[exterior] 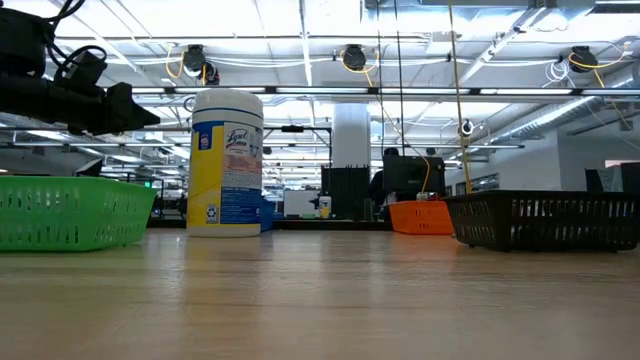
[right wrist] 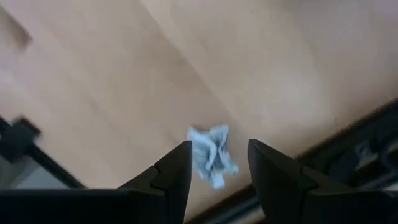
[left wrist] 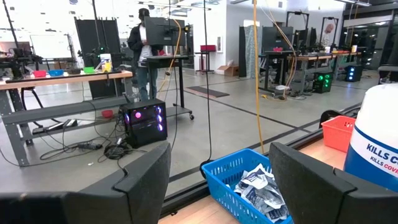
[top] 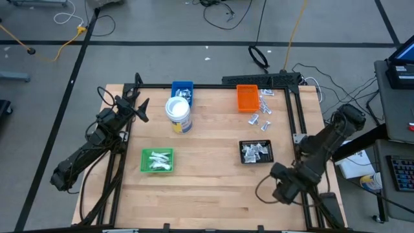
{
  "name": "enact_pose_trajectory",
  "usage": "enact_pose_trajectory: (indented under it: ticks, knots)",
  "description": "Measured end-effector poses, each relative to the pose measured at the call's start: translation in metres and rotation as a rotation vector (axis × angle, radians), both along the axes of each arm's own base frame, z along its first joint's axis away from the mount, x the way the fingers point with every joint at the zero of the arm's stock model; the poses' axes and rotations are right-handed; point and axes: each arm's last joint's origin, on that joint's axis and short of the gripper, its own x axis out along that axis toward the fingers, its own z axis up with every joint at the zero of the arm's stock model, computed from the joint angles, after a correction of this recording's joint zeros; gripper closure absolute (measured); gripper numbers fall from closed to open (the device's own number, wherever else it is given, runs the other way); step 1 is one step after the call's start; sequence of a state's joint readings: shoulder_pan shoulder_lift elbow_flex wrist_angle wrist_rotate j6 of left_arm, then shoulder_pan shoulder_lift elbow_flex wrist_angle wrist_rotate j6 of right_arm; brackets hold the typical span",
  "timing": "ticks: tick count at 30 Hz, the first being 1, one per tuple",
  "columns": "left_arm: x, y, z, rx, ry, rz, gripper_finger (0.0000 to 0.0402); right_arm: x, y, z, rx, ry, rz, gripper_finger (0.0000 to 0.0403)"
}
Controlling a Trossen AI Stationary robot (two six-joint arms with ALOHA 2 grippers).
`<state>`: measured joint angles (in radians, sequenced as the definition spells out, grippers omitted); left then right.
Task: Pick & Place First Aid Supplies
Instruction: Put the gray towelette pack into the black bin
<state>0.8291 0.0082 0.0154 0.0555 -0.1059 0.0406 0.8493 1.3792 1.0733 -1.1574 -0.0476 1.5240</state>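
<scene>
My right gripper (right wrist: pixel 217 155) is open and hangs over the table's near right part (top: pixel 279 183), pointing down. A crumpled silvery-grey packet (right wrist: pixel 212 155) shows between its fingertips, on the wood by the table's edge. More packets lie loose (top: pixel 262 114) beside the orange tray (top: pixel 247 97). Others fill the black tray (top: pixel 257 151), the green tray (top: pixel 158 160) and the blue tray (left wrist: pixel 252 186). My left gripper (left wrist: pixel 217 180) is open and waits above the table's far left corner (top: pixel 138 107), clear of everything. My right gripper comes from above the crumpled packet (right wrist: pixel 212 155). The right-hand finger does not touch it. Whether the left-hand finger touches it, I cannot tell. The packet lies on the table.
A white tub with a blue and yellow label (top: pixel 178 114) stands upright between the blue and green trays, and it also shows in the low view (exterior: pixel 226 162). A black frame rail (top: pixel 294 110) runs along the table's right and far edges. Bare wood lies in the table's middle and near part.
</scene>
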Motion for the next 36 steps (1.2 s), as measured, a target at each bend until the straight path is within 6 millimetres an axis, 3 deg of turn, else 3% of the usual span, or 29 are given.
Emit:
enact_pose_trajectory:
  ticks: [10,24,36]
  knots:
    - [0.0,0.0,0.0,0.0,0.0,0.0,0.0128,-0.025,0.02,-0.002,-0.001,0.033,0.02,0.025]
    - [0.0,0.0,0.0,0.0,0.0,0.0,0.0128,-0.018,0.027,-0.055,-0.001,0.18,0.118,0.025]
    - [0.0,0.0,0.0,0.0,0.0,0.0,0.0128,-0.02,0.015,-0.082,0.038,0.249,0.122,0.0264]
